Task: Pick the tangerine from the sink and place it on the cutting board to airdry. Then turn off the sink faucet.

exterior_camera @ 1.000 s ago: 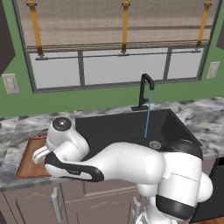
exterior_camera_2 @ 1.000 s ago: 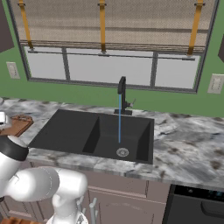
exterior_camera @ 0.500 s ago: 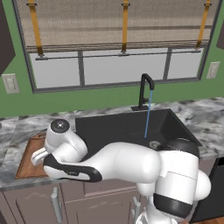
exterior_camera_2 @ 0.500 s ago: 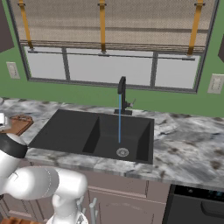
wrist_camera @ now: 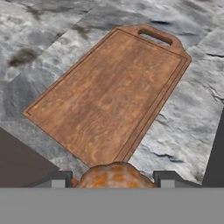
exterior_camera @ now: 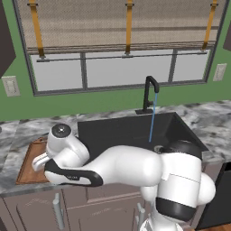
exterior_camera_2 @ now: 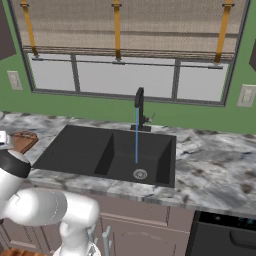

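Note:
The tangerine (wrist_camera: 114, 174) is an orange mottled ball at the bottom of the hand view. My gripper (wrist_camera: 113, 180) is shut on it, one dark fingertip on each side. Below it lies the cutting board (wrist_camera: 109, 92), reddish-brown wood with a raised rim and a handle cut-out at its far end. In the left base view the board (exterior_camera: 27, 166) sits on the counter left of the sink (exterior_camera: 117, 131), partly hidden by my arm. The sink faucet (exterior_camera: 149, 92) is black, and a thin blue stream (exterior_camera: 152, 122) runs from it into the basin.
Grey marbled counter (wrist_camera: 188, 113) surrounds the board. The black sink (exterior_camera_2: 80, 150) has a metal drain ring (exterior_camera_2: 140, 174) under the stream. A window runs along the green wall behind the faucet (exterior_camera_2: 139, 107). A dark dishwasher (exterior_camera_2: 225, 235) stands at the lower right.
My hand has shifted slightly to the left over the cutting board with the tangerine still in its grip. The water keeps running.

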